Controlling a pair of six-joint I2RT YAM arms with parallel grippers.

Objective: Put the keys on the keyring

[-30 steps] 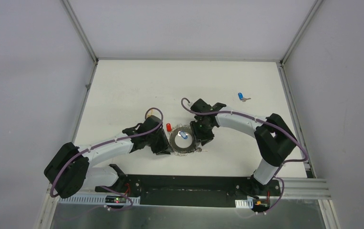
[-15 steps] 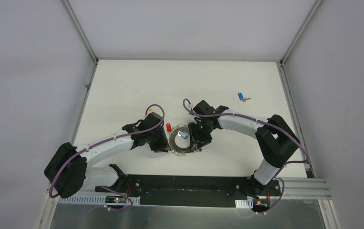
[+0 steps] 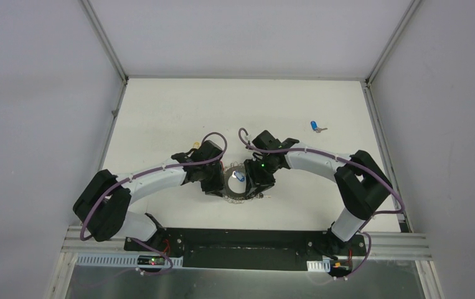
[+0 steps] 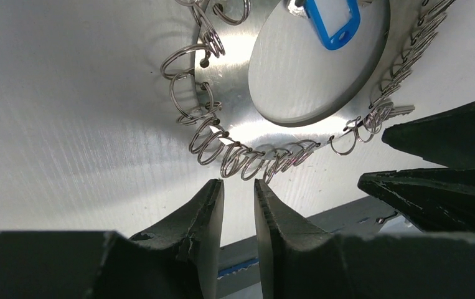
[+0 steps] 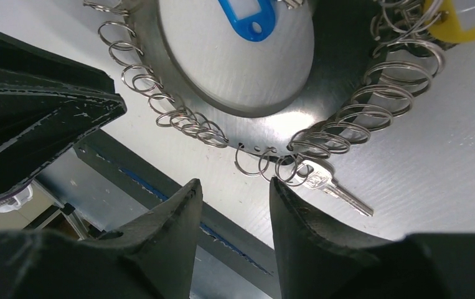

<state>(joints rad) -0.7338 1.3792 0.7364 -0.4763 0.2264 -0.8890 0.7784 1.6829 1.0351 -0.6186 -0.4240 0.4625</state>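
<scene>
White table (image 4: 66,112), keyring (image 4: 247,163) just beyond left hand (image 4: 238,187)

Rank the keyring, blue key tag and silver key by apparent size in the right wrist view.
1. keyring, far the largest.
2-3. silver key and blue key tag: unsure, since the picture's top edge crops the tag.

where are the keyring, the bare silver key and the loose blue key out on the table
keyring (image 5: 359,124), right wrist view, on its wire coils
silver key (image 5: 317,177), right wrist view, on its head
loose blue key (image 3: 314,126), top view, on its blue head
</scene>
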